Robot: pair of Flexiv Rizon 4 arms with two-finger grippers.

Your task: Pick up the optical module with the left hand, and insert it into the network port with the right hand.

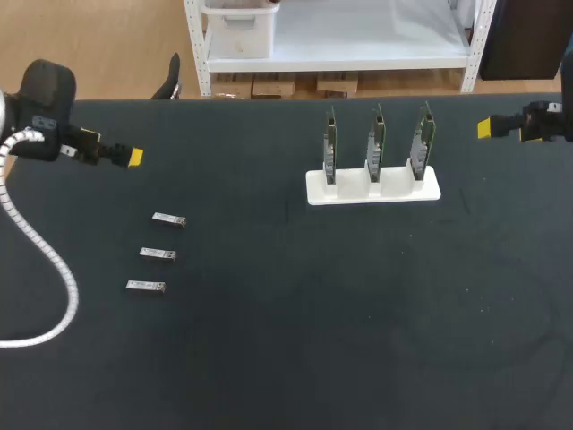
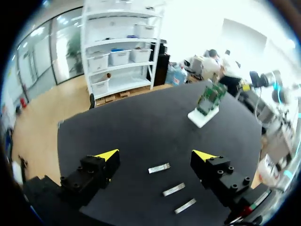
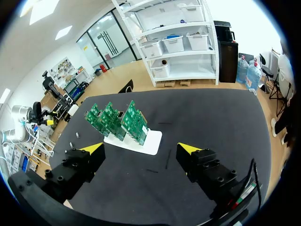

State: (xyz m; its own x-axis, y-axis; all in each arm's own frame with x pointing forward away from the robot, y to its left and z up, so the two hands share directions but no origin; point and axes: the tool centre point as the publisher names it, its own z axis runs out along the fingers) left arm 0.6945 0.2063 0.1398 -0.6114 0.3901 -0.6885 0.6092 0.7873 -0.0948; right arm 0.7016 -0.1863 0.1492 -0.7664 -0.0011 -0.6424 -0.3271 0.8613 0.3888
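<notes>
Three small silver optical modules lie in a column on the black table: the far one (image 1: 168, 219) (image 2: 159, 168), the middle one (image 1: 158, 254) (image 2: 174, 189) and the near one (image 1: 145, 287) (image 2: 185, 205). A white stand (image 1: 373, 187) (image 3: 133, 140) holds three upright green circuit boards (image 1: 376, 143) (image 3: 113, 120) (image 2: 211, 94) with the network ports. My left gripper (image 1: 132, 159) (image 2: 157, 156) hovers open at the left, above and behind the modules. My right gripper (image 1: 484, 128) (image 3: 141, 149) hangs open at the far right, beyond the stand. Neither holds anything.
A white ribbed cable (image 1: 45, 269) hangs from my left arm and loops over the table's left edge. The table is covered with a black mat (image 1: 340, 313).
</notes>
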